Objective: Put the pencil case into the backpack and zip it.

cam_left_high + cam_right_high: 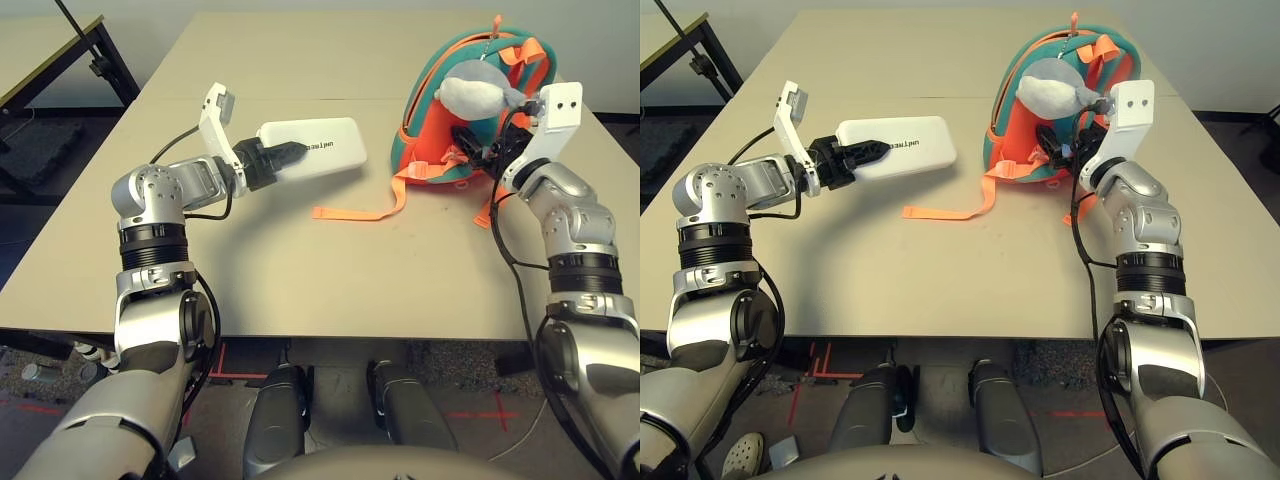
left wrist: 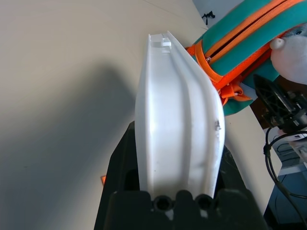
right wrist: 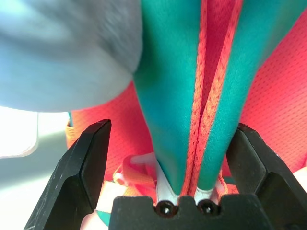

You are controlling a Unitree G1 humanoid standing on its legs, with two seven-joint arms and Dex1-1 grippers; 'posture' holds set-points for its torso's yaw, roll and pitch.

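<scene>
Pencil case (image 1: 315,148), white and flat, held above the left half of the table (image 1: 300,280), long axis running left to right, pinched at its left end by the left gripper (image 1: 285,155), whose fingers close on its two broad faces. The backpack (image 1: 440,120) lies to its right, well apart, so the case must travel rightward, short end leading. The left arm is the nearer one, already gripping. Right gripper (image 3: 168,158) spread wide at the backpack's near right side, straddling a teal fold with orange zipper trim; contact cannot be told. A grey plush toy (image 1: 475,92) rests on the backpack; an orange strap (image 1: 360,210) trails toward the case. Nothing is visible inside the backpack, and whether its mouth is open is not clear
</scene>
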